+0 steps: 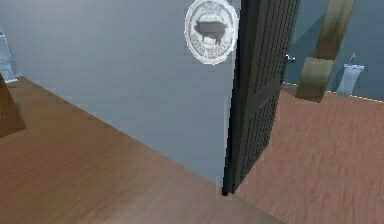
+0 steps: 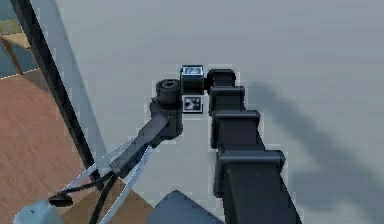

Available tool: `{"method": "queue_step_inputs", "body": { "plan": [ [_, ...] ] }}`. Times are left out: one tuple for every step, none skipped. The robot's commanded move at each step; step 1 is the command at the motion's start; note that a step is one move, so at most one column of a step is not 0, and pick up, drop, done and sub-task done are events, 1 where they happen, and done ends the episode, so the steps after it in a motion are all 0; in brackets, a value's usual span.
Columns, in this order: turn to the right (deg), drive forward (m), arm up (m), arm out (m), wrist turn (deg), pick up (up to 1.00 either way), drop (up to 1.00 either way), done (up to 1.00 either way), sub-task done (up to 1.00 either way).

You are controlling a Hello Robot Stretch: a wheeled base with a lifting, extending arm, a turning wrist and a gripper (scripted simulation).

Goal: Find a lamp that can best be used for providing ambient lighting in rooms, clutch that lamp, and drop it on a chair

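My arm rises from the arm side view's bottom edge along a pale grey wall. The gripper hangs from its dark body and points down to the left, toward the wood floor. A pale bluish-white blob lies at the bottom left corner, close to the fingers' ends. I cannot tell whether the gripper holds anything. In the forward view, a small pale upright object stands far off at the right, past the doorway; its shape is too small to name.
A grey-blue wall stands close ahead with a round pig plaque on it. A dark door stands at the wall's end, with wood floor and a tan post beyond. A dark door edge slants across the arm side view's left.
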Motion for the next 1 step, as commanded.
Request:
{"method": "queue_step_inputs", "body": {
  "plan": [
    [0.0,0.00,0.00,-0.18,0.0,0.00,0.00,0.00,0.00]
  ]
}}
